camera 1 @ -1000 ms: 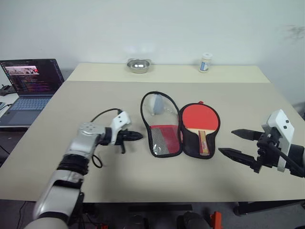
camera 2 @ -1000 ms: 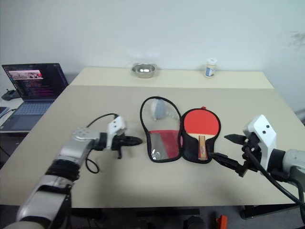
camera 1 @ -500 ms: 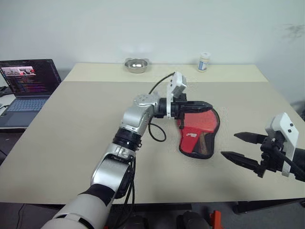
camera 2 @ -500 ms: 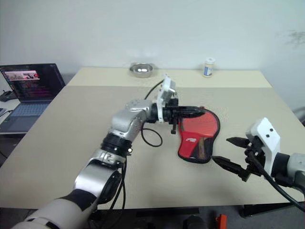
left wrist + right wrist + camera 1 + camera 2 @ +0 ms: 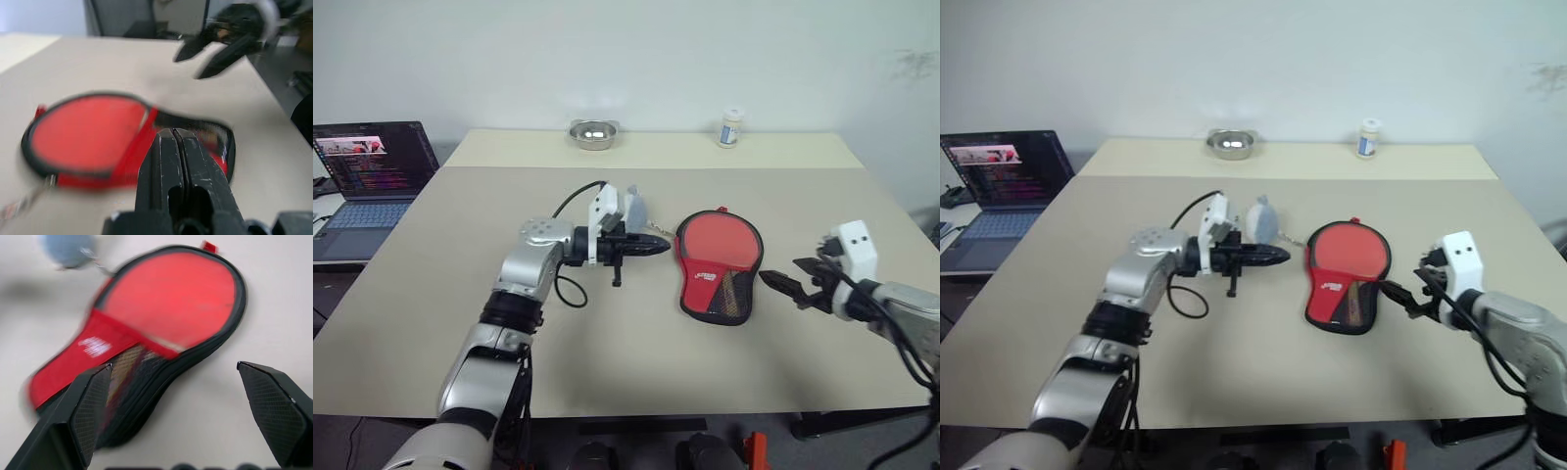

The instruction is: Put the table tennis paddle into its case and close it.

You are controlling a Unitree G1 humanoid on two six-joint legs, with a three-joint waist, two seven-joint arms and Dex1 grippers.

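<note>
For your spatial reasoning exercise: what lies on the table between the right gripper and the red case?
Nothing: in the left eye view a short stretch of bare table separates the open right gripper from the case. The right wrist view agrees.

Both head eyes look forward and down over the whole table from above its near edge, while each wrist camera looks close along its fingers at the shared red case.

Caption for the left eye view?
Case folded shut on the table, shut left hand beside it, open right hand approaching.
</note>
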